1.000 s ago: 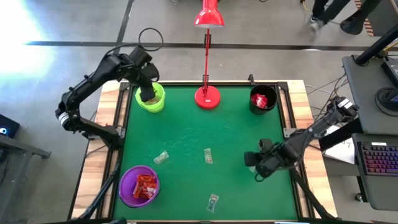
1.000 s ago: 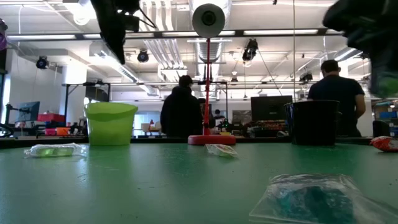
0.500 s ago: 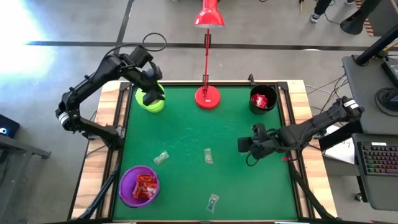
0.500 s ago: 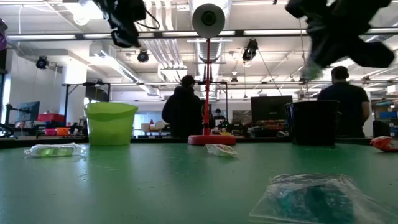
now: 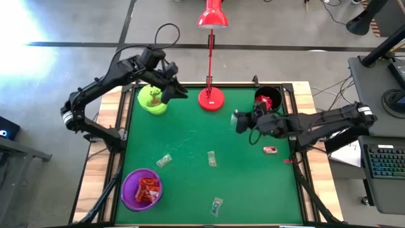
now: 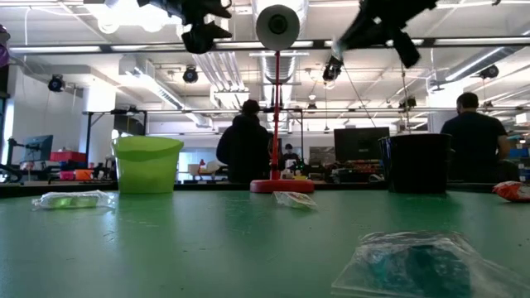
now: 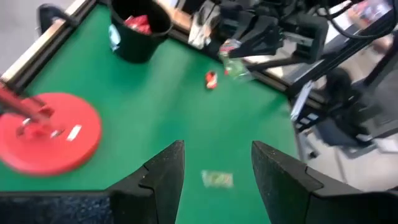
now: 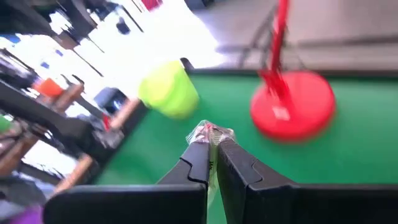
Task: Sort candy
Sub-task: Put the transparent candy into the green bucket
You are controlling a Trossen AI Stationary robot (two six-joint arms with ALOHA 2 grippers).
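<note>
A: Starting near, where is the candy?

B: One clear sweet (image 5: pixel 217 204) lies at the front edge, two (image 5: pixel 211 158) mid-table, red ones in the purple cup (image 5: pixel 142 188).

A: And the grippers?

B: The right gripper (image 8: pixel 211 149) is clamped on a clear-wrapped candy (image 8: pixel 209 132). Farther, the left gripper (image 7: pixel 215 163) stands apart, empty, beside the lime-green cup (image 5: pixel 152 99).

candy (image 6: pixel 411 263): clear crinkly wrapper | table (image 5: pixel 190 136): matt green | lamp (image 5: pixel 211 98): glossy red

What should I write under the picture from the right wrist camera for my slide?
The right gripper holds a wrapped candy above the green table, near the lime-green cup and red lamp base.
</note>
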